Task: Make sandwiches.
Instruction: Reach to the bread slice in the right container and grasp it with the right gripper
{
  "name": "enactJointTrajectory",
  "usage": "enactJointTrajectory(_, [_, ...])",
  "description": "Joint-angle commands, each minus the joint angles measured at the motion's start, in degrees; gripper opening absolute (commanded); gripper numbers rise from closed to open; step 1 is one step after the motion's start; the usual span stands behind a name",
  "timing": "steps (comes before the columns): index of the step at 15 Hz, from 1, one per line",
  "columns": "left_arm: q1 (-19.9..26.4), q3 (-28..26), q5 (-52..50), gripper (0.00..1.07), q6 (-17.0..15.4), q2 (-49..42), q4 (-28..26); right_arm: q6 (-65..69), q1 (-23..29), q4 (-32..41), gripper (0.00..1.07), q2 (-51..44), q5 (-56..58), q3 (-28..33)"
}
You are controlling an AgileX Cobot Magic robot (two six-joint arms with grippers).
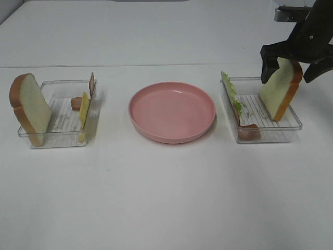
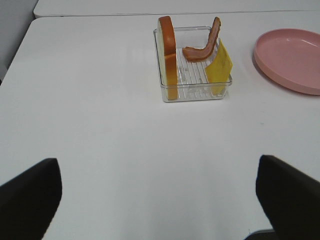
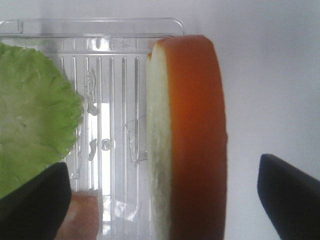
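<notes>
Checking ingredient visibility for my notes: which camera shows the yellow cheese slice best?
The left wrist view. There the cheese slice turns its broad yellow face to the camera, standing in the clear tray beside the bacon. The exterior high view shows it almost edge-on, as a thin yellow strip. The right wrist view does not show it at all.

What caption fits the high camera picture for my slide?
Right gripper, jaws open, straddles the toast slice in the tray beside the pink plate.
</notes>
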Motion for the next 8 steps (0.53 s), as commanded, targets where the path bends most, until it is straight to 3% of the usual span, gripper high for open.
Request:
enactJointTrajectory(1, [0.06, 0.11, -0.29, 1.01, -0.11, -0.97, 0.0, -1.03, -0.34, -0.11, 0.95, 1.2, -0.86, -0.4])
enactJointTrajectory(3, [0.06, 0.11, -0.29, 1.01, -0.11, -0.97, 0.0, -2.12, -0.34, -0.11, 0.89, 1.49, -0.74, -0.4])
enactJointTrajectory(6, [0.06, 0.11, -0.29, 1.01, -0.11, -0.97, 0.0, -2.29, -0.34, -0.06, 0.62, 1.38, -0.74, -0.4])
enactJointTrajectory(7, [0.06, 0.11, -0.29, 1.01, -0.11, -0.97, 0.0, -2.29, -0.34, 0.0, 0.46, 1.38, -0.8, -0.4])
enactJointTrajectory(8, [0.06, 0.11, -0.29, 1.01, -0.11, -0.97, 0.0, -2.29, -0.34, 0.92, 0.22, 1.38, -0.8, -0.4])
